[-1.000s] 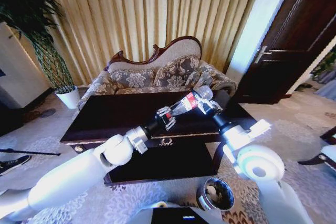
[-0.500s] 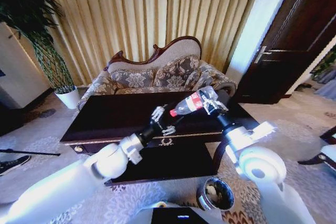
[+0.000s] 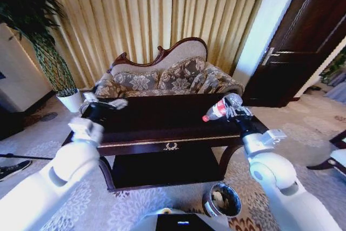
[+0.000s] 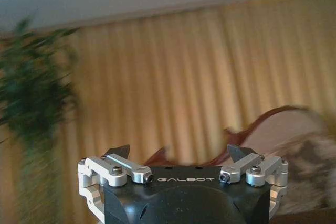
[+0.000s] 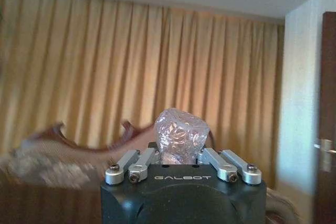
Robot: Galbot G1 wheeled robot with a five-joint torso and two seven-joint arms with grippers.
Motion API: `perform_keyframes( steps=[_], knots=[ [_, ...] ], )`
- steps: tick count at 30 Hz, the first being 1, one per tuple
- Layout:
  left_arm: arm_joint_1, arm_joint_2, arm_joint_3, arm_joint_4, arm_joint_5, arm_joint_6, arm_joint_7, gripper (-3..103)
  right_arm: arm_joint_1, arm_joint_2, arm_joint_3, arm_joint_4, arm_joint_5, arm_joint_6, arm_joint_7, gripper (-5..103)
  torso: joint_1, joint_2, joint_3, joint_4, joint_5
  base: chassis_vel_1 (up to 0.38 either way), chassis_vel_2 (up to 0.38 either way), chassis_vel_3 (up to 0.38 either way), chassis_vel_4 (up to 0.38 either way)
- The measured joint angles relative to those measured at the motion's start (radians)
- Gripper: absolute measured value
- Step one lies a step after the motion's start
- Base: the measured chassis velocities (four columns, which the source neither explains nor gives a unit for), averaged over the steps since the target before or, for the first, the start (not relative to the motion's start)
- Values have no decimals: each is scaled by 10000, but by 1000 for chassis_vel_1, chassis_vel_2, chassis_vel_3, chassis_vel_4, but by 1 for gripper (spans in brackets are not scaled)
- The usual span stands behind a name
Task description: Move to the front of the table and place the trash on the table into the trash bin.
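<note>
My right gripper (image 3: 232, 108) is shut on the trash, a clear plastic bottle (image 3: 218, 111) with a red cap and red-white label. It holds the bottle tilted above the right end of the dark-brown table (image 3: 157, 123). In the right wrist view the bottle's crinkled clear base (image 5: 181, 135) sits between that gripper's (image 5: 178, 157) closed-in fingers. My left gripper (image 3: 104, 100) hovers over the table's left end, and in the left wrist view it (image 4: 177, 153) is open with nothing in it. The round dark trash bin (image 3: 236, 197) stands on the carpet near my right side and has white wads inside.
A carved floral sofa (image 3: 162, 77) stands behind the table in front of gold curtains. A plant in a white pot (image 3: 70, 100) is at the far left, and a dark door (image 3: 303, 41) is at the right. Patterned carpet surrounds the table.
My left arm has swung from the bottle at the table's middle out to the left end. The right gripper has carried the bottle a little to the right and lower.
</note>
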Motion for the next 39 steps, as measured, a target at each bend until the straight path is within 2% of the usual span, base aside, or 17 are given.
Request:
perform_keyframes(
  steps=[3, 4, 8, 13, 19, 39],
  knots=[
    [1633, -834, -1951, 117, 64, -19, 787, 100, -470, -169, 392, 134, -7, -238, 62, 27, 0, 0, 0, -1, 2, 0, 0, 0, 0],
    [1633, -834, -1951, 117, 64, -19, 787, 100, -470, -169, 392, 134, -7, -238, 62, 27, 0, 0, 0, -1, 2, 0, 0, 0, 0],
    [3259, -1732, -3459, 33, 187, -298, 1892, 100, -1247, -188, 728, 550, -47, -300, 84, 27, -1, 1, -1, 3, 0, 0, 0, 0, 0],
    [3721, -2348, -3838, -110, 273, -396, 2473, 100, -1970, 60, 768, 1060, -374, -345, 124, 27, -1, 1, -1, -2, 2, 0, 0, 0, 0],
    [3788, -2561, -3722, -372, 372, -562, 3028, 100, -2477, 466, 528, 1449, -988, -359, 140, 27, 0, 1, -1, -3, 2, 0, 0, 0, 0],
    [3990, -2698, -3762, -684, 486, -464, 3162, 100, -2589, 633, 407, 1507, -1067, -438, 337, 27, 2, -1, 1, -2, 2, 9, -5, -9, 5]
  ],
)
